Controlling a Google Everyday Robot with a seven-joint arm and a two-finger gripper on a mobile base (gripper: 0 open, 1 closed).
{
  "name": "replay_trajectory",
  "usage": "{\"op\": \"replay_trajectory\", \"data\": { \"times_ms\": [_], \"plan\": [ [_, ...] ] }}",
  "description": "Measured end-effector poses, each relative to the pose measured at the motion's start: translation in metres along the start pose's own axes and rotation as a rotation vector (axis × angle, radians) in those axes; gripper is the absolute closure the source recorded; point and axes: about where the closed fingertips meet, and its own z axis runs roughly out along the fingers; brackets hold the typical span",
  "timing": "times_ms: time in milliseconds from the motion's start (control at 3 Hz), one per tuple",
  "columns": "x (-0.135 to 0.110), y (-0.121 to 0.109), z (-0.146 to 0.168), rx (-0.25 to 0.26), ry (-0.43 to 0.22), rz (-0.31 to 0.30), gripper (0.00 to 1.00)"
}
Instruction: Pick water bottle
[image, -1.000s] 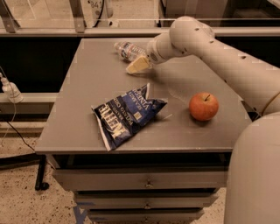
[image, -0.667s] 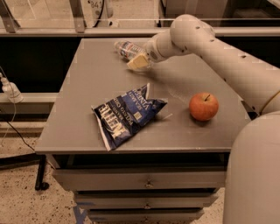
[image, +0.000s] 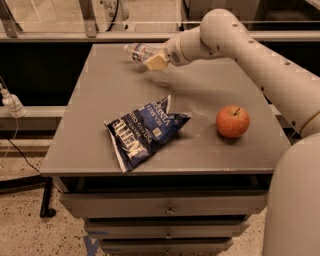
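The water bottle (image: 139, 51) is a small clear bottle with a white cap end pointing left. It lies on its side at the far middle of the grey table (image: 100, 100). My gripper (image: 156, 61) reaches in from the right. Its yellowish fingers (image: 157, 63) are closed around the bottle's right end. The bottle looks slightly raised off the table, with a faint shadow under it. The part of the bottle inside the gripper is hidden.
A blue chip bag (image: 142, 131) lies near the table's front middle. A red apple (image: 232, 121) sits at the right. My arm (image: 260, 55) spans the table's right side. Drawers (image: 167, 210) are below the tabletop, and a rail (image: 100, 36) runs behind it.
My gripper has moved up and slightly left at the far edge. The bottle has moved up with it. The chip bag and apple have not moved.
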Motion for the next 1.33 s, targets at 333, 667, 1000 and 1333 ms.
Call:
{"op": "replay_trajectory", "data": {
  "times_ms": [333,667,1000,1333],
  "plan": [
    [-0.015,0.004,-0.014,-0.029,-0.056,0.005,1.00],
    [-0.040,0.001,-0.039,-0.053,-0.183,0.024,1.00],
    [-0.067,-0.003,-0.062,-0.059,-0.304,0.023,1.00],
    [-0.072,-0.001,-0.063,-0.065,-0.320,0.021,1.00]
  ]
}}
